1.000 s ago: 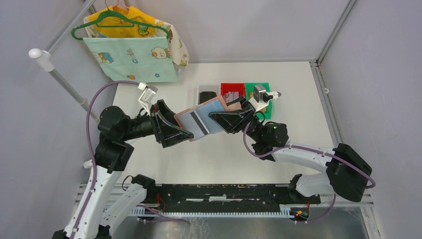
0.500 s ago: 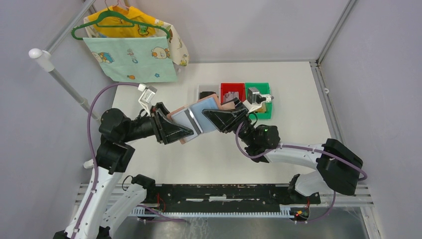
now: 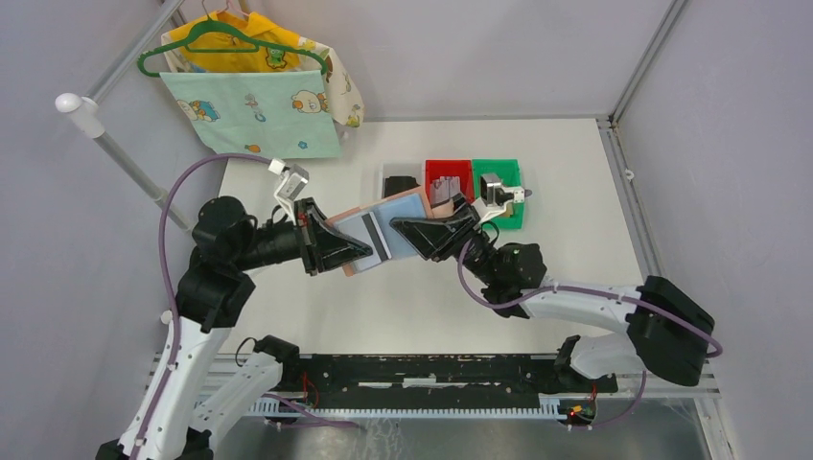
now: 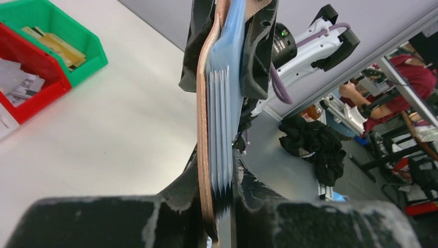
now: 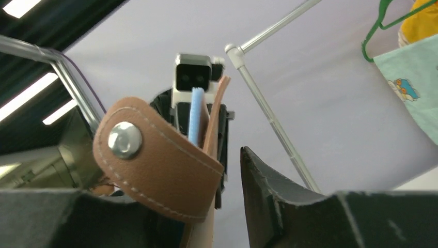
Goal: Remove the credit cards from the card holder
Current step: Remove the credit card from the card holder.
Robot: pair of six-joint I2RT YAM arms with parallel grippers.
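Card holder [image 3: 401, 213] open midair; left hand [image 3: 368, 251] pinching its left end, right hand [image 3: 397, 228] open around right end

Blocked at the middle of the worktop [image 3: 575, 192] by the card holder [image 3: 383, 228], clamped in the air between left fingers [image 3: 336, 251], right fingers [image 3: 431, 233] open around it. Walled at the far middle by black block [image 3: 401, 183], red bin [image 3: 447, 169] and green bin [image 3: 501, 171] in a row. Crowded far left by hanging cloth [image 3: 254, 110] and slanted pole [image 3: 125, 158]. Passable along the bare right side and the near strip between the arms.
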